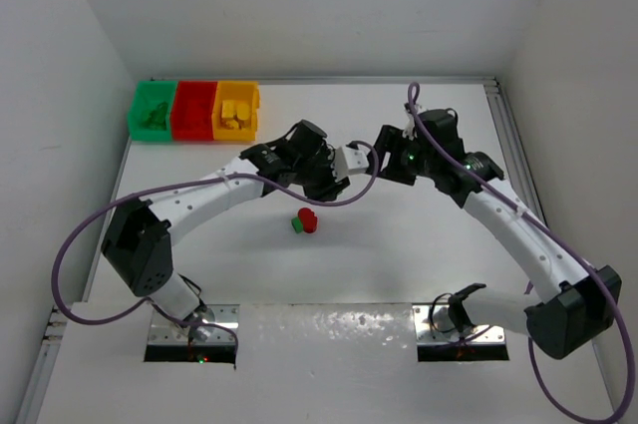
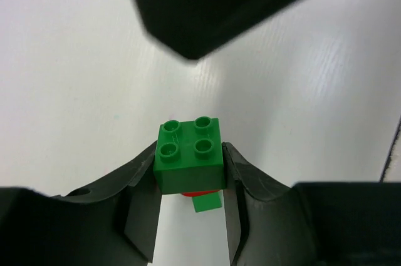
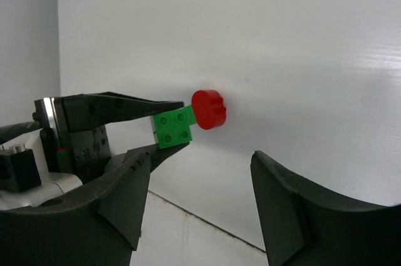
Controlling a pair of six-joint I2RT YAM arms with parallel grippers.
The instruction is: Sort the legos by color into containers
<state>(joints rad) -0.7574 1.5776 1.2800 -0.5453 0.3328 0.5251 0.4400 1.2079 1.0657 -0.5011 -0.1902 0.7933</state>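
left gripper [image 2: 191,169] clamped on green lego [image 3: 172,127] | right gripper [image 3: 199,175] spread wide, empty

A white tabletop [image 1: 419,254], closed in by white panels at the back and on both sides. In its far left corner stands a row of three open bins, side by side and touching: a green bin [image 1: 150,134] on the left, a red bin [image 1: 191,134] in the middle, a yellow bin [image 1: 235,134] on the right. Near the middle of the tabletop lie a round red piece [image 1: 310,219] and a small green piece [image 1: 297,226], apparently touching each other.
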